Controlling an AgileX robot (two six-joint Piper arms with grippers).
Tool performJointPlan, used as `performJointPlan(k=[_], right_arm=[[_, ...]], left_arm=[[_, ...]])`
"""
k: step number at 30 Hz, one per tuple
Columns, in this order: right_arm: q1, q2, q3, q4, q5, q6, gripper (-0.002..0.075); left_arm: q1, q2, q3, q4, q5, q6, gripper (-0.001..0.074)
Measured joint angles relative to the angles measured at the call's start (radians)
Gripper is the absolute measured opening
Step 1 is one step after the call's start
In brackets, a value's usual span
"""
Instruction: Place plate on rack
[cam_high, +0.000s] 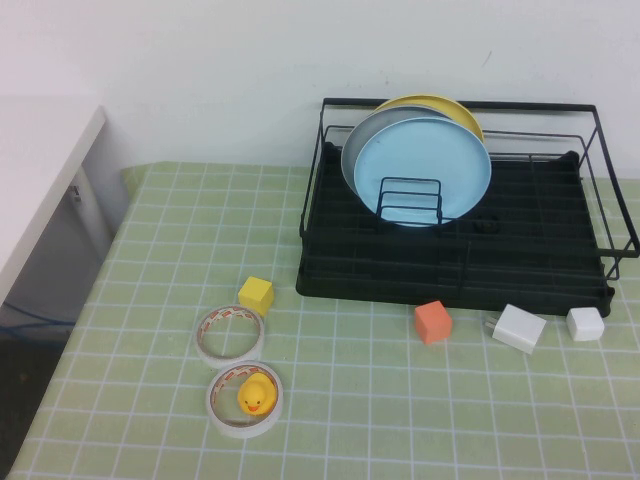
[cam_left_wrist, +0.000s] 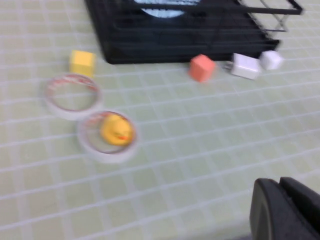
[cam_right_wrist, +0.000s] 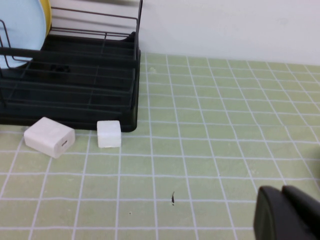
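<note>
The light blue plate (cam_high: 425, 168) stands upright in the black wire rack (cam_high: 450, 285) at the back right of the table. It is the front one, with a grey plate (cam_high: 352, 150) and a yellow plate (cam_high: 445, 106) behind it. Its edge also shows in the right wrist view (cam_right_wrist: 20, 30) and as a sliver in the left wrist view (cam_left_wrist: 160, 10). Neither arm shows in the high view. My left gripper (cam_left_wrist: 280, 182) is shut and empty above the green cloth, well in front of the rack (cam_left_wrist: 175, 40). My right gripper (cam_right_wrist: 281, 190) is shut and empty, off the rack's (cam_right_wrist: 75, 100) right front corner.
On the green checked cloth lie a yellow cube (cam_high: 256, 295), an empty tape roll (cam_high: 230, 334), a second tape roll (cam_high: 244, 418) with a yellow duck (cam_high: 255, 396) inside, an orange cube (cam_high: 433, 322), a white charger (cam_high: 519, 328) and a white cube (cam_high: 585, 323). A white table (cam_high: 40, 170) stands at the left.
</note>
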Motion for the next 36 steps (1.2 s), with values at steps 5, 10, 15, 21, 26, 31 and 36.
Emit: performJointPlan(k=[5,10,15,21,26,31,36], right_arm=[[0.000,0.000,0.000,0.000,0.000,0.000,0.0010],[0.000,0.000,0.000,0.000,0.000,0.000,0.0010],[0.000,0.000,0.000,-0.002,0.002,0.000,0.0010],[0.000,0.000,0.000,-0.002,0.002,0.000,0.0009],[0.000,0.000,0.000,-0.002,0.002,0.000,0.0010],[0.000,0.000,0.000,-0.002,0.002,0.000,0.0010],[0.000,0.000,0.000,-0.002,0.002,0.000,0.0010]], left_arm=[[0.002,-0.031,0.033,0.198,-0.076,-0.164,-0.0001],[0.020,-0.114,0.163,0.404,-0.255,-0.366,-0.0001],[0.043,-0.191,0.320,0.510,-0.430,-0.464,-0.0001],[0.079,-0.191,0.415,0.537,-0.490,-0.521,-0.0001],[0.081,-0.193,0.417,0.535,-0.491,-0.526,-0.0001],[0.081,-0.193,0.417,0.535,-0.482,-0.523,-0.0002],[0.081,-0.193,0.417,0.535,-0.479,-0.523,-0.0002]])
